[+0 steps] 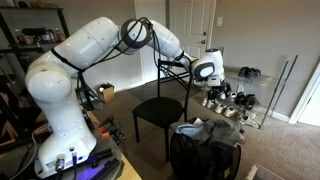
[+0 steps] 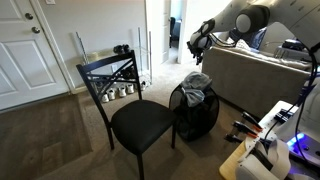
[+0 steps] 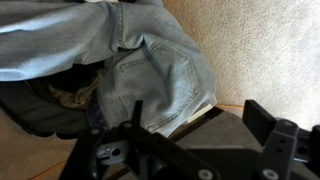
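In an exterior view, one black chair [image 2: 135,122] stands at the left. One black hamper [image 2: 200,120] sits just beside it, heaped with clothes, with one pair of jeans [image 3: 150,65] on top in the wrist view. The single arm reaches in high from the right, elbow bent. Its gripper [image 2: 199,42] hangs above the hamper – jaws open, holding nothing.

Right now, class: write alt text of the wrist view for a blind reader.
Light blue denim jeans lie heaped over darker clothing, with beige carpet at the right. The open black gripper frames the bottom edge.
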Motion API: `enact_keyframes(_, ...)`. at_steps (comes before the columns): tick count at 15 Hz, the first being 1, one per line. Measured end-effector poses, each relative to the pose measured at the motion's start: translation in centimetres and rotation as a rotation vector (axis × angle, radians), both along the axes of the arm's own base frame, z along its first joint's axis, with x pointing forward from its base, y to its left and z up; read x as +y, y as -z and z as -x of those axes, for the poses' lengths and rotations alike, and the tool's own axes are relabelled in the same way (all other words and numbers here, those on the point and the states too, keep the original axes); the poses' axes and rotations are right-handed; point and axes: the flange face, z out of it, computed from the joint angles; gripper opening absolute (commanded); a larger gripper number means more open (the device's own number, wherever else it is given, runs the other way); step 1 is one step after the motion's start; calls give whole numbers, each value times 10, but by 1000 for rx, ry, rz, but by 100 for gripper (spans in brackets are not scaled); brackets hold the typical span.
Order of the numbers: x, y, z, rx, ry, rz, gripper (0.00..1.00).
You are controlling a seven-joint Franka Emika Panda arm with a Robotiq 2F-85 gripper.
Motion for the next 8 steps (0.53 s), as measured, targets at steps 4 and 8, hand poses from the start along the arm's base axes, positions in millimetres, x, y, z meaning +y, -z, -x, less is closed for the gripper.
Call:
enact_keyframes(4, 1, 1, 0, 4, -8, 4, 100)
enact_keyframes(8, 4, 21, -3, 97, 68, -9, 100)
